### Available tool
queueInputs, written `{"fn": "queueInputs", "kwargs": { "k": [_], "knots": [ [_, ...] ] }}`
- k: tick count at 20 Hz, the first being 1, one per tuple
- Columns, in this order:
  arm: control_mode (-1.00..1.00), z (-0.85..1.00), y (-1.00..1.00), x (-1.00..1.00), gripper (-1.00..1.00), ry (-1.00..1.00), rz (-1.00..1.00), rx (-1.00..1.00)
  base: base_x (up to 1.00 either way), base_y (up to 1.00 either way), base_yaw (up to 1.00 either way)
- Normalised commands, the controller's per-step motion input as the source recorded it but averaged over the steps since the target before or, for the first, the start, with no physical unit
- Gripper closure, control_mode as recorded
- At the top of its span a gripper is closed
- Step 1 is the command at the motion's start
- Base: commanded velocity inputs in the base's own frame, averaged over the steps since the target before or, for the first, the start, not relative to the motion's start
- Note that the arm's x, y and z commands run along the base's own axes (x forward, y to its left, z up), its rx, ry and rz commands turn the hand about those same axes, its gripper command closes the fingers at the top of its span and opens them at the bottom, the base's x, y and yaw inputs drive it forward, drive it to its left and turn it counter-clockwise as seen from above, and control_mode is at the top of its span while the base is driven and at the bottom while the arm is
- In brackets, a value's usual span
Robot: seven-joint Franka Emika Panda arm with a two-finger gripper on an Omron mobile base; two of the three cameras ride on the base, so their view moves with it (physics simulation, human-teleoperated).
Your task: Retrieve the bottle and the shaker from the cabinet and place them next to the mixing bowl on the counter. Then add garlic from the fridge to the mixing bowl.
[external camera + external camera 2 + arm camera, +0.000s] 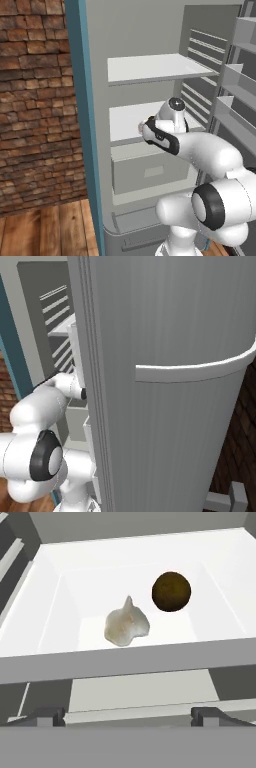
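Garlic (127, 622) lies on a white shelf (60, 612) inside the fridge (95, 125), a pale, lumpy bulb with its pointed tip turned toward the back wall, and in the hand view we see it a little left of the middle of that shelf. Just beside it, toward the right and a bit farther back, sits a dark brown round thing (171, 591); the two are near each other, but they do not touch. The shelf's front lip crosses the hand view below the garlic as a grey bar, and beneath it we look at a lower level of the pale interior. Our gripper (128, 717) has its two dark fingertips (47, 716) spread wide at the bottom of that view, one at each side, with nothing between them. From the left base view we see our white arm reaching into the open fridge at the height of the second shelf, above the grey drawer (150, 172), with the teal side wall and the brick wall (35, 100) to the left. From the right base view the grey fridge door (170, 386) with its curved handle (200, 368) stands close in front of us.
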Motion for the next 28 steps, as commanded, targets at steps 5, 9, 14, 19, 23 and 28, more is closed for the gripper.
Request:
{"fn": "queueInputs", "kwargs": {
  "k": [5,9,14,19,23,28],
  "knots": [
    [-1.0,-0.08,0.01,0.29,-1.0,0.0,0.0,0.0,0.0,0.0,0.0],
    [-1.0,-0.13,0.01,0.28,-1.0,0.0,0.0,0.0,0.0,0.0,0.0],
    [-1.0,-0.13,0.05,0.3,-1.0,0.01,0.0,0.0,0.0,0.0,0.0],
    [-1.0,-0.18,0.04,0.24,-1.0,0.0,0.0,0.0,0.0,0.0,0.0],
    [-1.0,-0.29,0.0,0.12,-1.0,0.0,0.0,0.0,0.0,0.0,0.0],
    [-1.0,-0.07,0.0,0.24,-1.0,0.0,0.0,0.0,0.0,0.0,0.0]
  ]
}}
